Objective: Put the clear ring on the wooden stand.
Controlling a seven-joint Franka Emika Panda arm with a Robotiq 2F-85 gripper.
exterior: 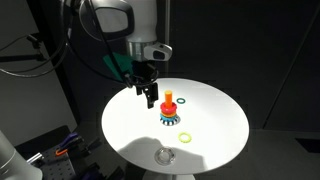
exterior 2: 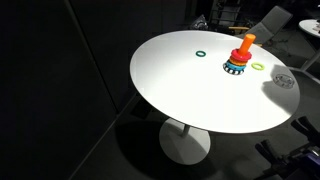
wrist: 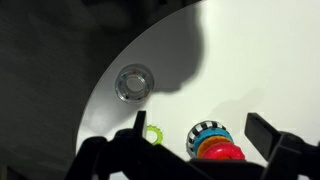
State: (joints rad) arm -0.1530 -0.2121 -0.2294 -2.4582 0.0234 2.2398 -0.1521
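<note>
The clear ring (wrist: 133, 84) lies flat on the white round table, faint and whitish; it also shows in both exterior views (exterior: 165, 155) (exterior 2: 283, 80). The wooden stand (exterior: 168, 107) (exterior 2: 240, 58) is an orange-tan peg with a red band on a dark striped base, near the table's middle. In the wrist view the stand (wrist: 213, 143) sits at the bottom edge between my fingers. My gripper (exterior: 150, 96) (wrist: 198, 122) is open and empty, hovering just above and beside the stand, well apart from the clear ring. It does not show in the exterior view from the table's far side.
A yellow-green ring (exterior: 185, 137) (exterior 2: 259, 67) (wrist: 152, 133) lies between the stand and the clear ring. A dark green ring (exterior: 184, 100) (exterior 2: 201, 55) lies on the stand's other side. The table (exterior: 220, 125) ends close to the clear ring; dark surroundings beyond.
</note>
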